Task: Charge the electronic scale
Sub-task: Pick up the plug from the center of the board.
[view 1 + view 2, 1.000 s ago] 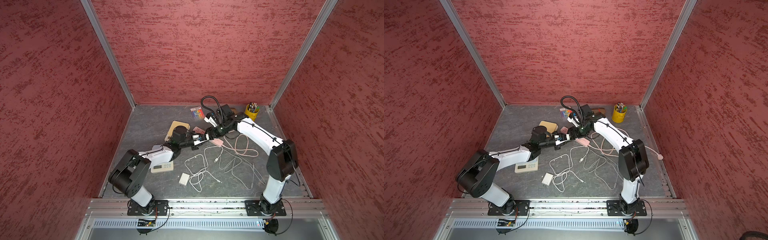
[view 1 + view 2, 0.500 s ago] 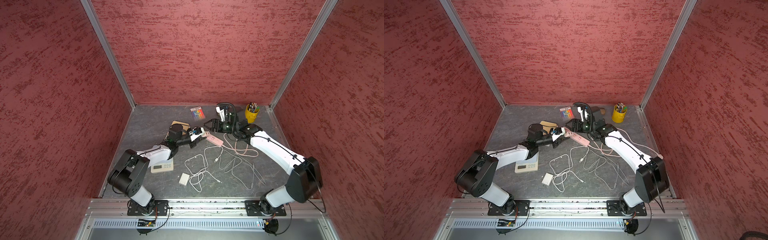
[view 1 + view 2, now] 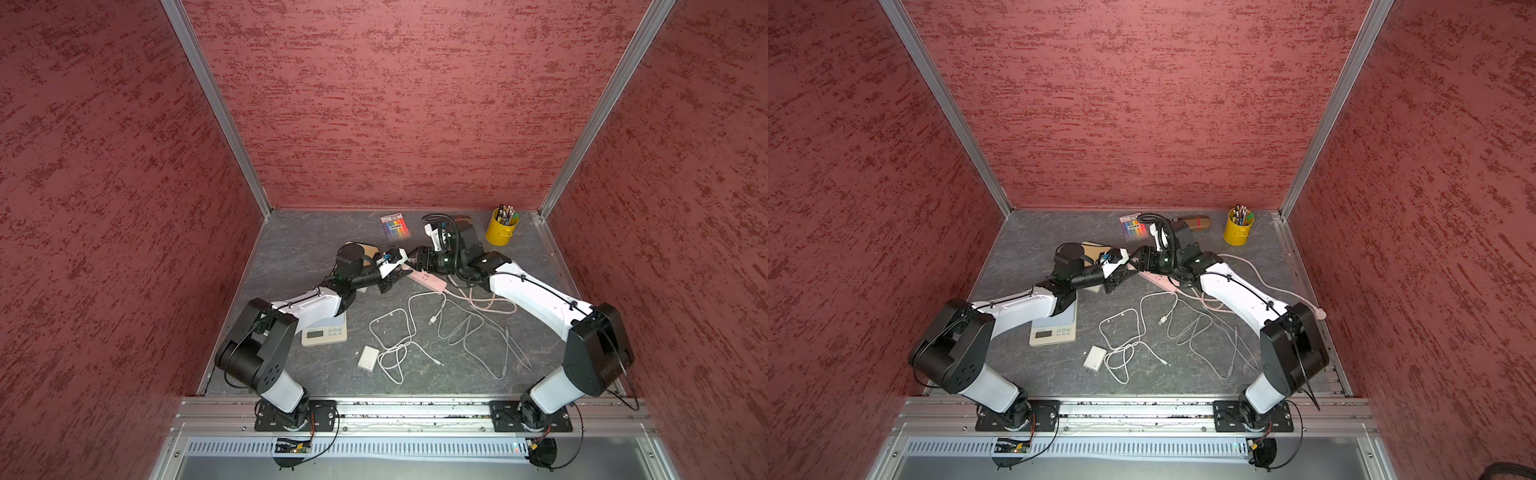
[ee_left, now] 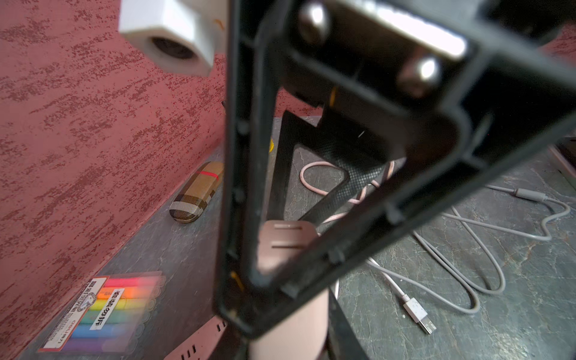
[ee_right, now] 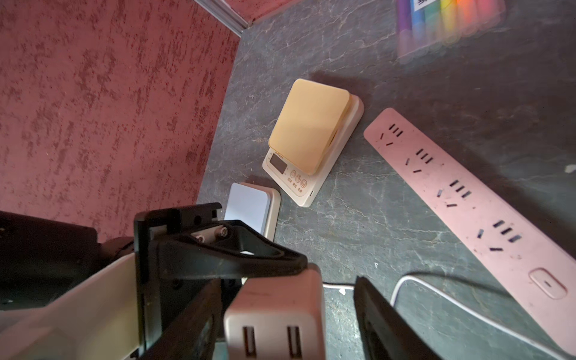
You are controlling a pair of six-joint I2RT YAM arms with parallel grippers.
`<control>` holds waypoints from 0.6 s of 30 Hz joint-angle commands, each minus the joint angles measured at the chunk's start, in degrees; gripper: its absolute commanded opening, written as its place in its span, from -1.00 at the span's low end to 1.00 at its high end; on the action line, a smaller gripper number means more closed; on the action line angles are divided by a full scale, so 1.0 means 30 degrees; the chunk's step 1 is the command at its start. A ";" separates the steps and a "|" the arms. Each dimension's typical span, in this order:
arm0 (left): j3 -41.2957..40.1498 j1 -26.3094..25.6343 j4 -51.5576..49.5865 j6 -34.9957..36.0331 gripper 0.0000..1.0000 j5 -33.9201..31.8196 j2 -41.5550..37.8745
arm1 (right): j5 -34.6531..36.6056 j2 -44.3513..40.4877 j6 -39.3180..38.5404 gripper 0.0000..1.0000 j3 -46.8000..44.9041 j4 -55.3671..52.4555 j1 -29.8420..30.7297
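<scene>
My left gripper [image 4: 288,336] is shut on a pink USB charger block [image 4: 290,324], held well above the pink power strip [image 3: 428,280]. My right gripper [image 5: 288,282] faces it, open, its fingers on either side of the block [image 5: 274,311]; a gap shows on one side. In both top views the two grippers meet [image 3: 409,266] [image 3: 1133,266]. A tan-topped electronic scale [image 5: 308,137] sits behind the left arm. A second, white scale [image 3: 324,330] lies under that arm. A white cable [image 3: 399,328] with a loose USB plug [image 4: 417,311] lies mid-floor.
A white charger block [image 3: 368,358] and a grey cable [image 3: 469,328] lie toward the front. At the back stand a yellow pencil cup [image 3: 502,228], a marker pack [image 3: 395,226] and a plaid glasses case [image 4: 196,193]. Red walls close in three sides.
The right arm has swung its elbow out and down to the right, and its jaws have come around the charger block. The left gripper rose slightly toward the back with the block.
</scene>
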 commanded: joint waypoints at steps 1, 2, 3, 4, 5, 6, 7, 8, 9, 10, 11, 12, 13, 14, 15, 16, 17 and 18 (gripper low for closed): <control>0.0661 0.0042 -0.0340 -0.0491 -0.70 0.0329 -0.0069 | -0.0280 0.0714 0.0477 0.17 0.0246 0.0876 0.0353; 0.0758 0.0040 -0.1111 -0.0530 -0.71 0.0338 -0.0072 | -0.0233 0.0847 0.0440 0.04 0.0330 0.0865 0.0443; 0.0767 0.0041 -0.1222 -0.0534 -0.70 0.0285 -0.0098 | -0.0200 0.0920 0.0425 -0.10 0.0409 0.0857 0.0502; 0.0723 0.0051 -0.1239 -0.0587 -0.70 0.0270 -0.0113 | -0.0180 0.0959 0.0399 -0.20 0.0421 0.0814 0.0550; 0.0683 0.0075 -0.1198 -0.0608 -0.70 0.0256 -0.0124 | -0.0176 0.0975 0.0311 -0.34 0.0450 0.0757 0.0583; 0.0640 0.0082 -0.1162 -0.0658 -0.64 0.0236 -0.0131 | -0.0093 0.0957 0.0281 -0.46 0.0436 0.0655 0.0623; 0.0598 0.0082 -0.1128 -0.0669 -0.50 0.0134 -0.0165 | 0.0071 0.0953 0.0250 -0.54 0.0454 0.0512 0.0656; 0.0540 0.0056 -0.1081 -0.0694 -0.21 -0.0243 -0.0198 | 0.0344 0.0903 0.0264 -0.62 0.0478 0.0374 0.0656; 0.0437 0.0010 -0.0865 -0.0739 0.06 -0.0696 -0.0234 | 0.0687 0.0855 0.0335 -0.65 0.0448 0.0215 0.0667; 0.0269 -0.0057 -0.0687 -0.0726 0.34 -0.1071 -0.0264 | 0.1118 0.0762 0.0456 -0.66 0.0472 0.0045 0.0653; 0.0130 -0.0064 0.0277 -0.1017 0.93 -0.1581 -0.0261 | 0.1828 0.0665 0.0660 -0.67 0.0476 -0.0107 0.0653; 0.0038 -0.0066 0.0889 -0.1696 1.00 -0.2069 -0.0155 | 0.2492 0.0541 0.0922 -0.69 0.0457 -0.0159 0.0651; 0.0189 0.0057 0.1329 -0.2856 0.99 -0.2638 0.0061 | 0.3563 0.0339 0.1309 -0.75 0.0357 -0.0308 0.0653; 0.0722 0.0300 0.1112 -0.4307 0.99 -0.2956 0.0343 | 0.4928 0.0207 0.1835 -0.88 0.0362 -0.0699 0.0653; 0.1521 0.0686 0.0310 -0.5795 0.99 -0.2996 0.0678 | 0.6150 0.0150 0.2357 -0.98 0.0390 -0.1164 0.0653; 0.2758 0.1199 -0.1333 -0.7621 0.99 -0.2763 0.1208 | 0.7485 0.0162 0.2912 -0.99 0.0359 -0.1740 0.0653; 0.4206 0.1807 -0.3200 -0.9564 0.99 -0.2361 0.1916 | 0.8561 0.0242 0.3562 -0.99 0.0318 -0.2274 0.0653; 0.5702 0.2292 -0.4980 -1.1186 0.99 -0.1591 0.2495 | 0.9134 0.0309 0.3996 -0.99 0.0233 -0.2605 0.0653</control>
